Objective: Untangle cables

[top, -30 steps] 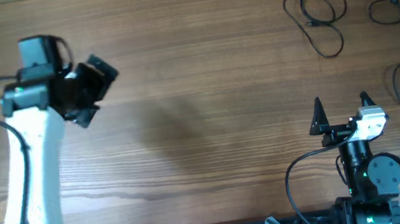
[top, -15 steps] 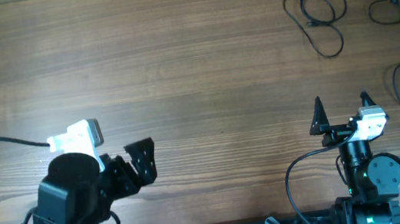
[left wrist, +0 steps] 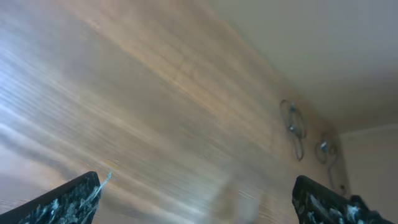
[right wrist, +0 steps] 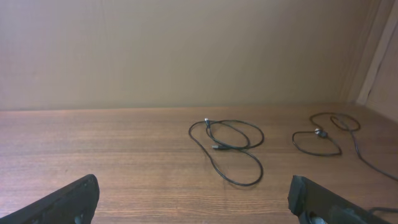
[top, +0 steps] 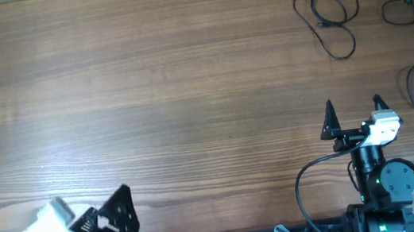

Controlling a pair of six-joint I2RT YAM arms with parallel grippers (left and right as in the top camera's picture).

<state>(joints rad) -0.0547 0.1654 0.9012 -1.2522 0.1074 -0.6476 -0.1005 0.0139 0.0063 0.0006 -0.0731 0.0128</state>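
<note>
black cables point(top: 329, 23), loose loops, wood table point(top: 188, 94)

Black right arm point(top: 397, 181), white wrist block point(top: 385, 126), green lights point(top: 376, 182), looping black cable point(top: 298, 194), 2 pointed claw fingers point(top: 329, 117).

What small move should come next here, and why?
Probably none beyond parking: the thin black cables lie in separate loose loops on the brown wooden table, no knot visible, and the left gripper and right gripper stand open and empty near the base.
</note>
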